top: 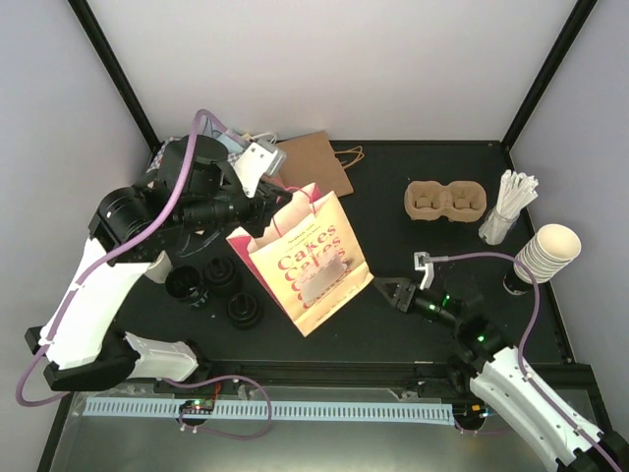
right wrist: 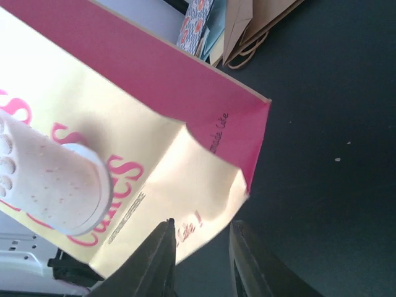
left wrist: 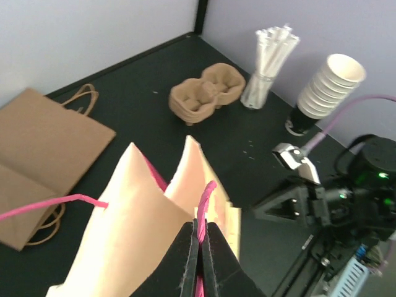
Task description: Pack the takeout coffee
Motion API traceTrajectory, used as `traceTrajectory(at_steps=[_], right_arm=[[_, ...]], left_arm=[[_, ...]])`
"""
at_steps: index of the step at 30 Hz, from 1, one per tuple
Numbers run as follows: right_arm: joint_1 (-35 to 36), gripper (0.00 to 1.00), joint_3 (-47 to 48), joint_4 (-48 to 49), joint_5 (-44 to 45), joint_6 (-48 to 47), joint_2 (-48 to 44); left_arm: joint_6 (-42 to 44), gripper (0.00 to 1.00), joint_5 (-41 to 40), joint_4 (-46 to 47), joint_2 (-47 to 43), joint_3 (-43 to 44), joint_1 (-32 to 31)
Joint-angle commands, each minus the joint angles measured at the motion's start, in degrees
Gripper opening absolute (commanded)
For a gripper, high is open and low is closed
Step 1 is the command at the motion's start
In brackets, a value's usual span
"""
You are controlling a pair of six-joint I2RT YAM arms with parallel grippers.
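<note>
- Takeout coffee (top: 244, 310): we count three round black lids on the dark table (top: 393, 334). They sit close together, just left of the gift bag (top: 305, 261) and apart from it. From overhead only the lids show, so we cannot make out the cup walls.
- The three stand upright with lids facing up and their long axis vertical.
- The bag's cream face carries the word "Cakes" in pink, repeated down the panel, and part of the print is blurred.
- In the right wrist view, small dark script on the bag's pink side panel ends in "made Cake". We cannot read the rest.
- Left claw (left wrist: 201, 238): its fingers are pressed together on the bag's pink cord handle (left wrist: 207, 198). They pinch it above the open mouth of the bag, which hangs clear of the table.
- Right claw (right wrist: 201, 230): its fingers stand a little apart, with a narrow gap and nothing held between them. The tips sit right at the bag's lower corner, and we cannot tell whether they touch the paper.
- Behind the gift bag, a brown paper bag (top: 314, 162) lies flat.
- Off to the right are a pulp cup carrier (top: 447, 200), a bundle of wrapped straws (top: 509, 202) and a stack of lidless cream cups (top: 545, 251).
</note>
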Motion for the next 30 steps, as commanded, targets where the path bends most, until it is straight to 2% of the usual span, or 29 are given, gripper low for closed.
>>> traceTrajectory(at_steps=[1, 10, 15, 23, 30], right_arm=[[-0.14, 0.3, 0.61, -2.94, 3.3, -2.33, -1.35], [-0.14, 0.68, 4.33, -10.61, 8.08, -6.3, -2.35], [-0.1, 0.82, 6.29, -13.6, 10.13, -7.89, -2.26], [-0.14, 0.86, 10.54, -19.99, 15.41, -9.7, 1.77], [-0.14, 0.83, 10.29, -15.57, 11.34, -10.8, 8.85]], left_arm=[[3.05, 0.01, 9.31, 3.91, 0.82, -0.33, 0.32], [5.58, 0.02, 8.92, 7.59, 2.28, -1.53, 0.32], [5.8, 0.01, 7.11, 9.85, 2.92, -4.59, 0.35], [3.42, 0.02, 6.3, 11.11, 4.42, -5.09, 0.09], [3.14, 0.02, 6.01, 12.21, 5.12, -4.8, -0.45]])
